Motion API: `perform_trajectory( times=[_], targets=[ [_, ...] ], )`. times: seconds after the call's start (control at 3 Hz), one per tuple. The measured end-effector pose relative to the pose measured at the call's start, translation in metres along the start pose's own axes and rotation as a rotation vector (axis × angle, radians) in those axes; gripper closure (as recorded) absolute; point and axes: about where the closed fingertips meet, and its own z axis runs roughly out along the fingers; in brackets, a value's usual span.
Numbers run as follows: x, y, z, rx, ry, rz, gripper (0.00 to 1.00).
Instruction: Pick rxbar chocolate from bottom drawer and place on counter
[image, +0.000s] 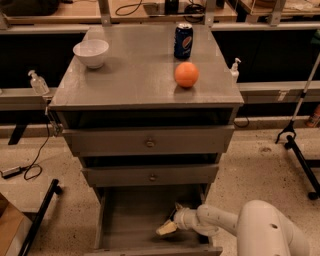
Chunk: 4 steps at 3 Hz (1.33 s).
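Note:
The bottom drawer (127, 217) is pulled open below the cabinet and shows a plain grey floor. My gripper (168, 226) reaches into it from the right and sits low over the floor at the drawer's right side, with the white arm (220, 222) behind it. The rxbar chocolate does not show; it is hidden or too dark to make out by the gripper. The counter (135, 80) is the grey top of the cabinet, far above the gripper.
On the counter stand a white bowl (90, 52), a blue soda can (183, 41) and an orange (186, 74). The two upper drawers (149, 142) are closed. Sanitizer bottles (39, 82) flank the cabinet. A black stand (300, 150) is on the right.

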Motion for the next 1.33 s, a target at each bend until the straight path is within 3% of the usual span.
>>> perform_trajectory(
  times=[0.33, 0.67, 1.33],
  targets=[
    [0.0247, -0.0035, 0.0113, -0.001, 0.016, 0.028, 0.0],
    [0.029, -0.0039, 0.0109, 0.0, 0.02, 0.041, 0.14],
    [0.023, -0.0026, 0.0054, 0.0, 0.02, 0.041, 0.61]
  ],
)
